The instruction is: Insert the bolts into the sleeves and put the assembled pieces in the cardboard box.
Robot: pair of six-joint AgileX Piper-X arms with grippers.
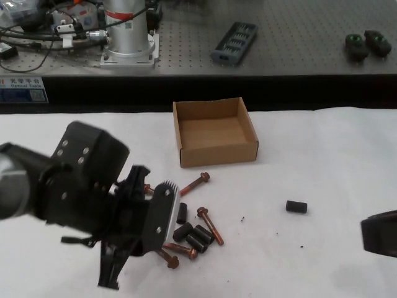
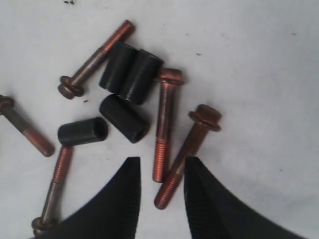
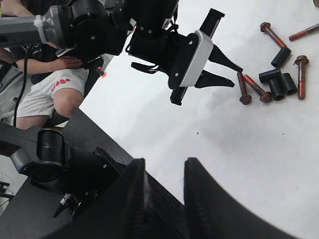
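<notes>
The left hand (image 2: pixel 162 167) hung released and empty just above the copper bolts (image 2: pixel 165 124) and black sleeves (image 2: pixel 124 118) piled on the white desk (image 1: pixel 322 161), near the cardboard box (image 1: pixel 218 154). The right hand (image 3: pixel 164 167) was released too.

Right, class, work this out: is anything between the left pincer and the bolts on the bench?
Nothing visible is. The left pincer hangs open right above them, with two bolts pointing their threaded ends at its gap. A black sleeve lies close beside one.
</notes>
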